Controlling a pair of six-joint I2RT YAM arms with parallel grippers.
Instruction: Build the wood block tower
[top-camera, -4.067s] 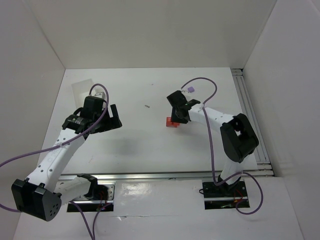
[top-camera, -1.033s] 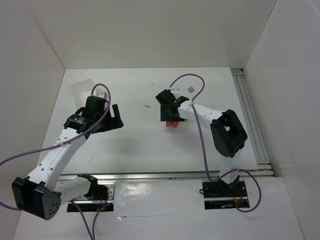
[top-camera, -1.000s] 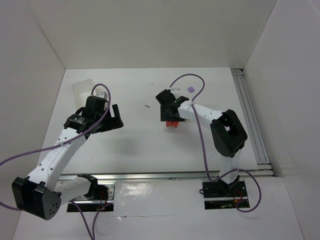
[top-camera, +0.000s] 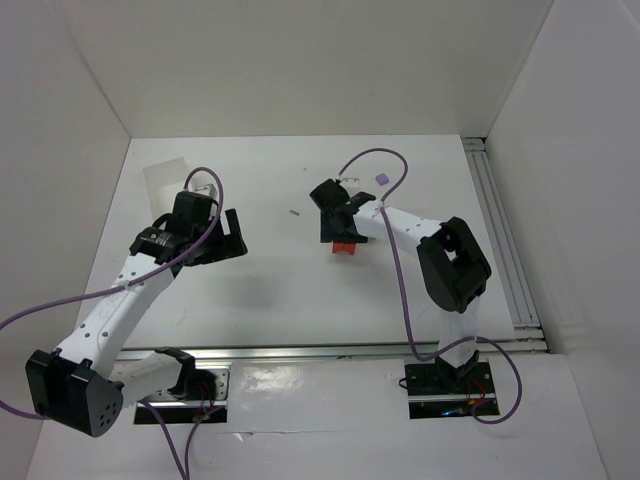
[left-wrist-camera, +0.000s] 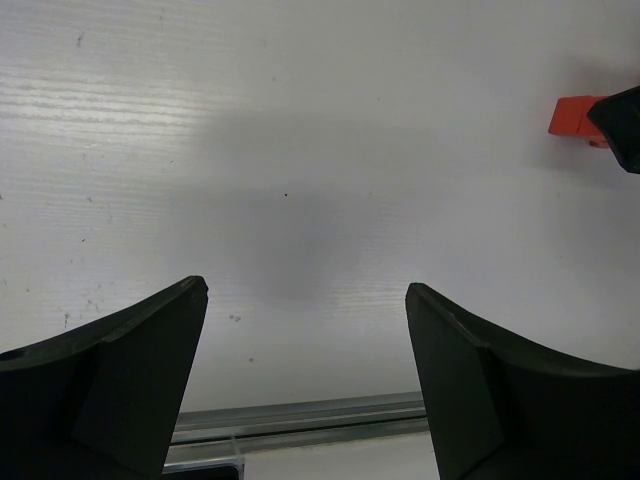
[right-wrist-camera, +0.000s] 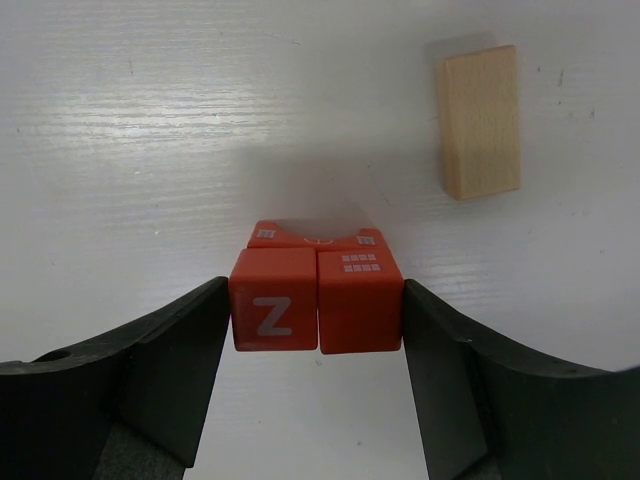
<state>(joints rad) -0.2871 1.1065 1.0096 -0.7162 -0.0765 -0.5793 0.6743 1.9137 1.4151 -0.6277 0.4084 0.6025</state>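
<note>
Right gripper (right-wrist-camera: 315, 300): fingers set against the two outer faces of a pair of red-orange blocks (right-wrist-camera: 315, 300), clamped on them. The pair sits side by side on the table (right-wrist-camera: 120, 120); the one to the gripper's left carries a white Z, the other a white grid mark. A third red-orange face shows just beyond the pair, touching it; whether it lies behind or beneath cannot be told.
Pale tan block (right-wrist-camera: 480, 122): flat on the table, beyond the right gripper and to its right, apart from the red-orange blocks.
Lilac block (top-camera: 382, 179): alone on the table, farther beyond the right gripper, to its right, apart from the rest.
Left gripper (left-wrist-camera: 305, 290): fingers wide apart, nothing between them, over bare table. Metal rail (left-wrist-camera: 300, 418) just on its near side; a red-orange block far to its right.
Dark speck (top-camera: 295, 212): on the table between the two grippers.
Translucent white box (top-camera: 165, 182): beyond the left gripper, to its left
</note>
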